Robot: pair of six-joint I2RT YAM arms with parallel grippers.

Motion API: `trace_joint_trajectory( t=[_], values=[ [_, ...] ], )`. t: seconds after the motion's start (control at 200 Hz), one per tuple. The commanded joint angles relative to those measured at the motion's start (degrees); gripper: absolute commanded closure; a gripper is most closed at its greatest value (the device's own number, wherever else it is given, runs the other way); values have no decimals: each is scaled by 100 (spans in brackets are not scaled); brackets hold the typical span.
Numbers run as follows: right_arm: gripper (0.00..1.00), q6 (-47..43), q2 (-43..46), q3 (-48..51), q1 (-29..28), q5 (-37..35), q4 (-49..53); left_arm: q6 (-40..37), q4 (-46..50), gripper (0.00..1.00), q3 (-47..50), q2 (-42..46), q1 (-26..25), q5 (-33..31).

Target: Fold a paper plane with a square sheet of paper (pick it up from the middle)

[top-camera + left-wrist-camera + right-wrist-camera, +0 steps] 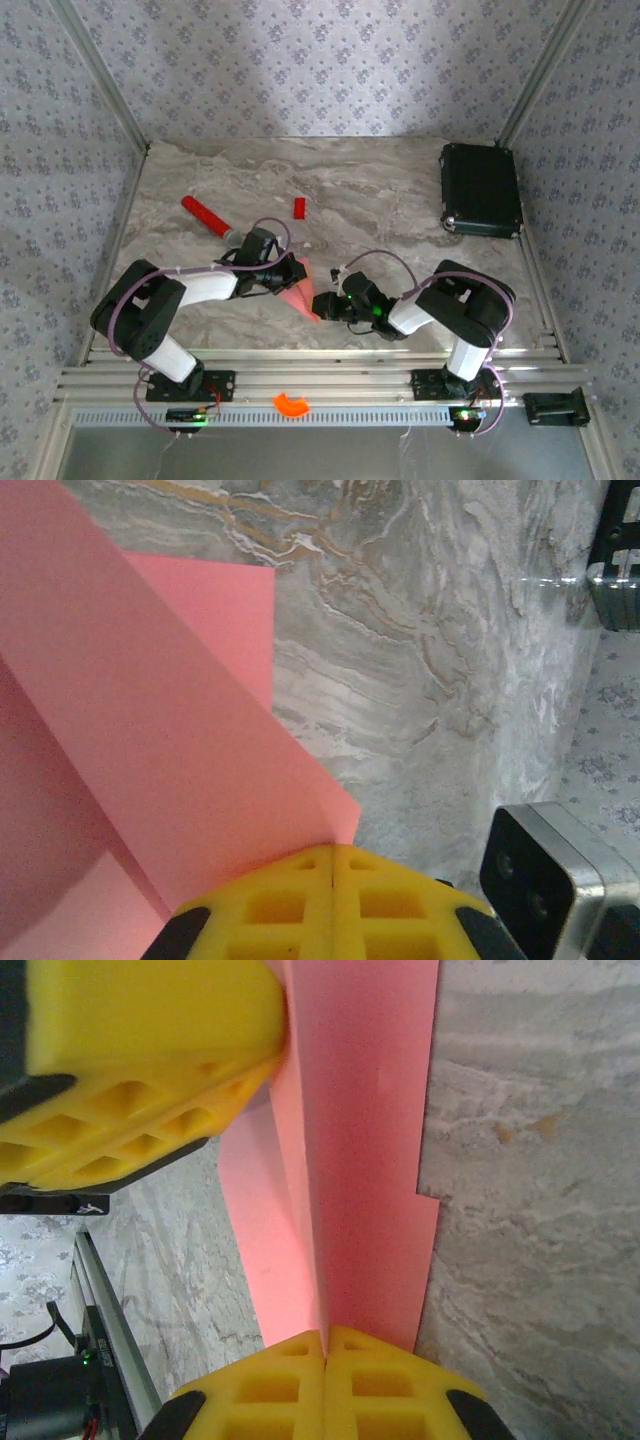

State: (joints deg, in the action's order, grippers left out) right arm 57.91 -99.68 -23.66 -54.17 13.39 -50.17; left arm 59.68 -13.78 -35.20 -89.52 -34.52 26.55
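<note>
Shut tight at the near middle of the tabletop (400, 190), the right tool (326, 1338) pinches the paper (370, 1160) along a crease, while the left tool (332, 852), equally closed, grips a folded layer from the left, so the pink sheet spans the gap between them. This looks like mid-fold work on a flap; next, I judge, one tool must hold firm while the other releases and presses the crease flat. Farther off lie a red stick (207, 218), a red block (299, 207) and a black case (482, 190).

Left arm (205, 288) and right arm (412, 317): black joint housings, white link shells, lavender cables (385, 256) looped outside. Fingers (290, 905) yellow, moulded with square recesses. Green lamp (469, 414) at base, lower frame.
</note>
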Motion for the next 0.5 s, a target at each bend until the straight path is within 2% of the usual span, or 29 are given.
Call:
trace_joint_trajectory(
  t=[0.0, 0.14, 0.495],
  values=[
    [100, 140, -210, -42, -49, 193, 994, 26, 19, 100, 13, -93, -21, -22],
    [100, 185, -227, -56, -23, 240, 1096, -18, 262, 100, 38, -142, -19, -250],
    [100, 186, -250, -162, 14, 331, 1339, -151, 356, 100, 36, -297, -15, -292]
  ],
)
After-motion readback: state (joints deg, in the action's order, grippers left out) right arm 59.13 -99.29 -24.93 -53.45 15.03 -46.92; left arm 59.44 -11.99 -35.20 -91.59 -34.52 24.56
